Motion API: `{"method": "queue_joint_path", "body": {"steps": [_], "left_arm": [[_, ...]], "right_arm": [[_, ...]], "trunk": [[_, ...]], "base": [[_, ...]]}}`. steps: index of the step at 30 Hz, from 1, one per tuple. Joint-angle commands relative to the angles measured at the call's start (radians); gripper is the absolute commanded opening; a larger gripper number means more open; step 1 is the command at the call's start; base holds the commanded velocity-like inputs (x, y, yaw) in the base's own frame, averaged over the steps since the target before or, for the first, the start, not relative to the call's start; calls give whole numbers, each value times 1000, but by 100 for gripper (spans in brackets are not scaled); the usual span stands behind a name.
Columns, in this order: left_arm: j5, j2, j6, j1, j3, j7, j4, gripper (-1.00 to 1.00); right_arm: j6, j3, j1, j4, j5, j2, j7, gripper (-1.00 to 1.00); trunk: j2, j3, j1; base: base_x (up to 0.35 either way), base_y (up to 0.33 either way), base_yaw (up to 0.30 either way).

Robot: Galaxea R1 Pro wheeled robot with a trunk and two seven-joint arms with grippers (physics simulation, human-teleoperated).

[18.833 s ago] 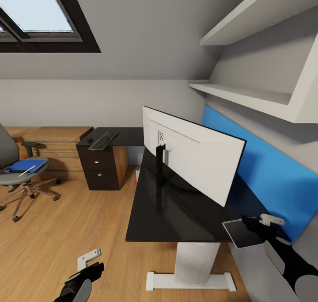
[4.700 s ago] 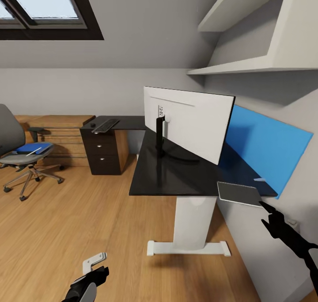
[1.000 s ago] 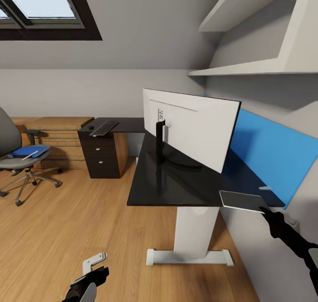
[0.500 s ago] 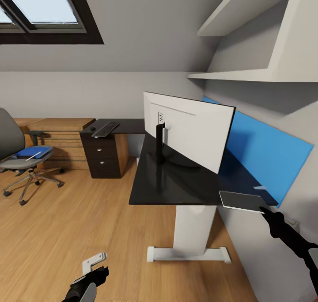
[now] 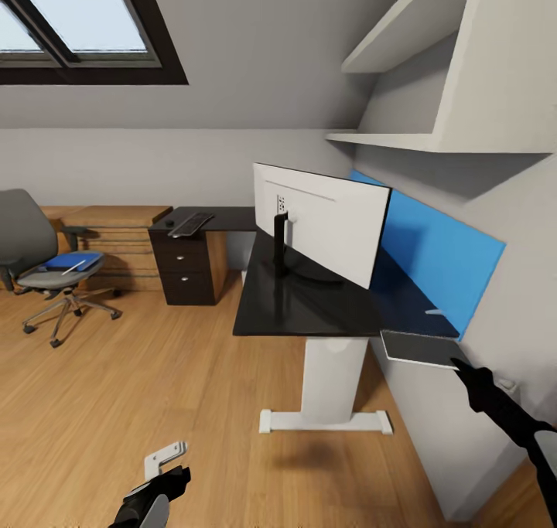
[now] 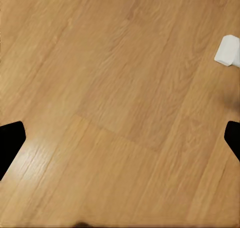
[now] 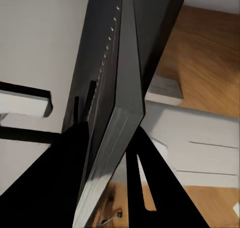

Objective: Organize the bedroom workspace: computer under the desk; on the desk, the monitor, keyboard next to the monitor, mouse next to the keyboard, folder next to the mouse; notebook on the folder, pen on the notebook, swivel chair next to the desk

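The right tool (image 5: 463,367) grips a flat dark notebook (image 5: 420,349) by one edge, level with the near end of the black surface (image 5: 302,304), at about 4 o'clock in the head view. The right wrist view adds the notebook's (image 7: 117,113) spiral-bound edge and grey page block pinched between the two black fingers (image 7: 137,178). The left tool (image 5: 158,466) hangs low at 7 o'clock over the wooden floor (image 5: 155,381); its wrist view shows both fingertips (image 6: 10,143) wide apart above bare boards.

The monitor (image 5: 321,223) stands on the surface, white back toward the camera. At 10 o'clock the keyboard (image 5: 189,224) and mouse (image 5: 169,223) lie on the far wing. At 9 o'clock the swivel chair (image 5: 46,269) carries the blue folder (image 5: 71,261) with the pen (image 5: 74,267) on top.
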Motion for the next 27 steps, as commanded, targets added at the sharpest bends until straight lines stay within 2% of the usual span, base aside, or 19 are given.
{"method": "queue_joint_path", "body": {"steps": [1,4,5,6,7,8,9,10,12,13,15,16,18,20,23,27], "left_arm": [[8,1,2,-1,-4,9,-2,100],[8,1,2,-1,-4,9,-2,100],[7,1,2,-1,-4,9,-2,100],[7,1,2,-1,-4,9,-2,100],[7,1,2,-1,-4,9,-2,100],[7,1,2,-1,-4,8,1,100],[7,1,2,-1,-4,8,4,100],[6,1,1,-1,-4,8,11,100],[5,0,1,-1,-5,7,17,100],[5,0,1,-1,-5,7,21,100],[3,0,1,-1,-5,7,23,100],[1,0,0,-1,-6,7,25,100],[-3,0,0,-1,-13,7,26,100],[-5,0,0,-1,-21,8,27,100],[-7,1,0,-1,-45,9,27,100],[-8,1,-6,-1,-55,10,27,100]], "right_arm": [[7,-3,-1,-4,2,6,2,-100],[6,-2,0,-29,47,34,2,-100],[5,-2,2,-72,127,77,2,-100],[5,-2,9,-103,172,104,3,-100],[5,-2,9,-103,172,104,3,-100],[5,-3,31,-170,239,157,4,-100],[4,-3,42,-195,259,176,4,-100],[4,-3,66,-247,292,216,4,-100],[4,-2,93,-294,319,256,4,-100],[4,-2,117,-332,343,296,5,-100],[4,-2,133,-359,362,334,5,-100],[4,0,144,-375,377,367,5,-100],[4,13,153,-386,390,404,3,-100],[3,36,156,-383,395,419,0,-100],[-3,126,161,-362,398,436,-11,-100],[-32,200,162,-355,395,444,-26,-100]], "trunk": [[-1,-1,0],[-1,-1,0],[-1,-1,0],[-1,-1,0],[-1,-1,0],[-1,-1,0],[-1,-1,0],[-1,-1,0],[-1,-1,0],[-1,-1,0],[-1,-1,0],[-1,-1,0],[-1,-1,0],[-1,-1,0],[-1,-1,0],[-1,-1,0]], "base": [[-163,0,0],[-85,0,0],[-27,0,0],[-18,0,0],[-18,0,0],[-9,0,0],[-7,0,0],[-5,0,0],[-3,0,0],[-2,0,0],[-13,40,0],[-49,151,0],[-68,207,0],[-83,254,0],[-95,288,0],[-100,305,0]]}}
